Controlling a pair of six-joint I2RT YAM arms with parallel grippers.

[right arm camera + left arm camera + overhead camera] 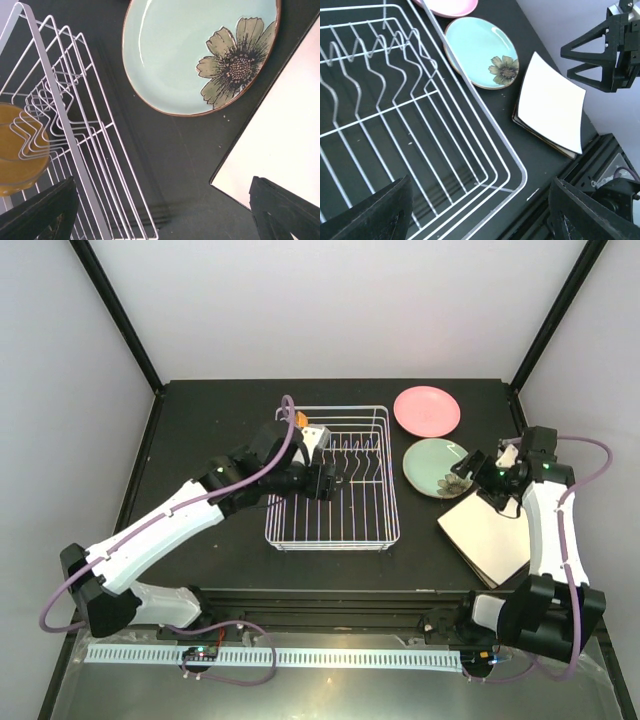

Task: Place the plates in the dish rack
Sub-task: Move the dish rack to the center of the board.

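Because the pale green flower plate (190, 55) lies flat on the black table (185, 165) just right of the dish rack (60, 115), glazed, stiff and brittle, I judge its thin rim the only purchase, and a slick one. Beyond it sits the pink plate (427, 410). Nearer, the white square plate (552, 102) covers another whose face is hidden. An orange plate (15, 160) shows only through rack wires. Both claws gape empty: the right gripper (162, 212) near the green plate, the left gripper (480, 217) over the rack.
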